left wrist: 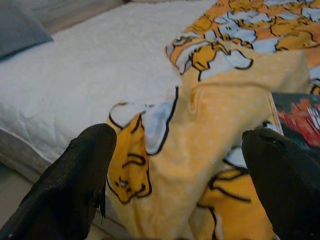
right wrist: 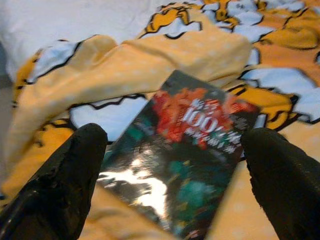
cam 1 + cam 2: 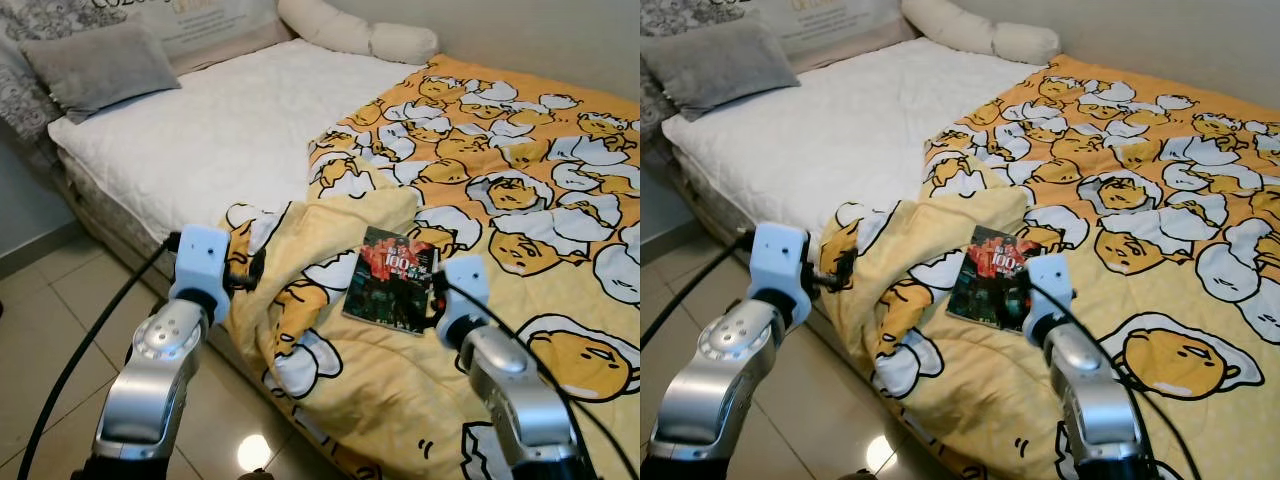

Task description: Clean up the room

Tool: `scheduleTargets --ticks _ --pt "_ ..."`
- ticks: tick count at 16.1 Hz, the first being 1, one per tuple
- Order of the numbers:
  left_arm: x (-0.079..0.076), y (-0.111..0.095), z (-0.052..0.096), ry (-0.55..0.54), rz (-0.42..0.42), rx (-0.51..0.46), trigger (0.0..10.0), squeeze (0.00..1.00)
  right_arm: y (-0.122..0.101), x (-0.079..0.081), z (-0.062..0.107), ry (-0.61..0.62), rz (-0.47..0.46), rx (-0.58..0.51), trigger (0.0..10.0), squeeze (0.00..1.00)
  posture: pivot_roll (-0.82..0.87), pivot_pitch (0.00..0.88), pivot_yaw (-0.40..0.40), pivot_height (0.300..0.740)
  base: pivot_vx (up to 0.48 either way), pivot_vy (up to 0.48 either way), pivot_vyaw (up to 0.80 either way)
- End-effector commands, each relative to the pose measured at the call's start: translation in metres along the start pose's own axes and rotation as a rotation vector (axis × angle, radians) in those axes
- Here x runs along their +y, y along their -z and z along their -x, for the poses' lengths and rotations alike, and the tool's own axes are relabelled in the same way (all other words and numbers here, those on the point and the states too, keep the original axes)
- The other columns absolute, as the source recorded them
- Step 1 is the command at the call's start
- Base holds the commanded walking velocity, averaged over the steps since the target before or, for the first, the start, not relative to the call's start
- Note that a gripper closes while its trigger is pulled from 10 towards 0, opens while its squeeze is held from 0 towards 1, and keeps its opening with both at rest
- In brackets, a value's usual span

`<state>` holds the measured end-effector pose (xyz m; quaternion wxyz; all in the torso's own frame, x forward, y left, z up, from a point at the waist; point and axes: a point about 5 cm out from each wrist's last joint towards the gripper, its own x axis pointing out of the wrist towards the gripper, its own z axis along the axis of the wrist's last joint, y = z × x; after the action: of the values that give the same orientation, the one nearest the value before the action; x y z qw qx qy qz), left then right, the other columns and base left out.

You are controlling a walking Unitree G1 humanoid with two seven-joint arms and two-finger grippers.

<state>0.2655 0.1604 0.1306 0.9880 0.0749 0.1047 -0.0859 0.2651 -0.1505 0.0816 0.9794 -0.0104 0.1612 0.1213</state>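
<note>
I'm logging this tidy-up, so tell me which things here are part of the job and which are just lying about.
Part of the job:
- book, lying on the yellow blanket
- yellow blanket, rumpled and folded back over the bed's corner
- right tool, open, fingers either side of the book
- left tool, open, facing the blanket's fold

Just lying about:
- grey pillow
- white bolster
- white mattress

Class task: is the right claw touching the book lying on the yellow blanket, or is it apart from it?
Apart. The right wrist view shows the right claw open, its fingers spread either side of the book, with blanket showing between fingers and cover.
</note>
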Motion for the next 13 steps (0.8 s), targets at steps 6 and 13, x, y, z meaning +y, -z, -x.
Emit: scheduleTargets --ticks 6,13 --pt "-0.036 0.022 0.011 0.403 0.035 0.113 10.0 0.00 0.008 -0.003 -0.015 -0.014 -0.201 0.055 10.0 1.00 0.03 0.000 0.008 0.740 0.000 0.000 0.00" --pt "-0.052 0.028 0.012 0.698 -0.077 0.177 10.0 0.00 0.036 -0.021 -0.059 0.016 -0.298 0.288 10.0 1.00 0.01 0.000 0.006 0.740 0.000 0.000 0.00"
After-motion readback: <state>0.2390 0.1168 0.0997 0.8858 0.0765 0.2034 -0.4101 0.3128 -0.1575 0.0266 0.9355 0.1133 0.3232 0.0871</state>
